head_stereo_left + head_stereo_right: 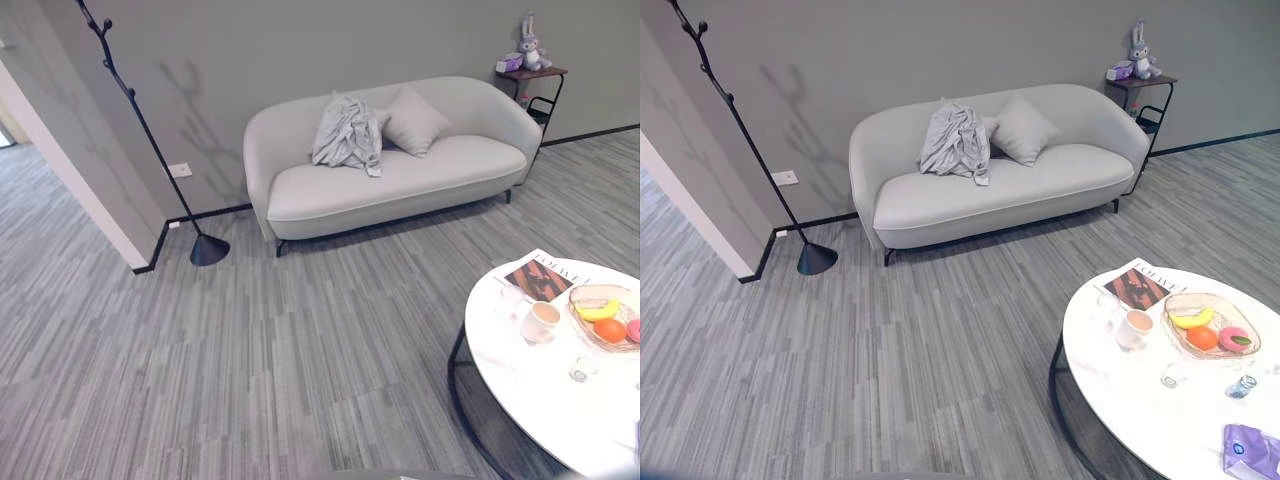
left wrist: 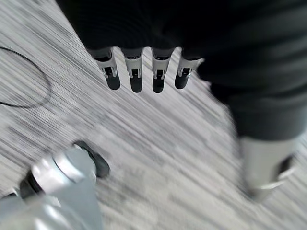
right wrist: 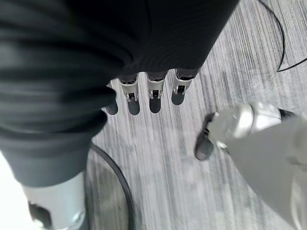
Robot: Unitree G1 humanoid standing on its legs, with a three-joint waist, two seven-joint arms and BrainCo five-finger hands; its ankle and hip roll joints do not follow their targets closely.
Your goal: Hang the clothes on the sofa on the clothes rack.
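The grey shirt point(image 1: 347, 133) lies crumpled against the sofa point(image 1: 400, 180) backrest, well ahead of the robot, right of the coat rack point(image 1: 140, 120). Left hand point(image 2: 144, 72) and right hand point(image 3: 148, 96) hang empty, fingers straight.

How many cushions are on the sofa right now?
2. One cushion leans against the backrest of the sofa, just right of the crumpled grey clothes. Another is partly hidden behind that heap.
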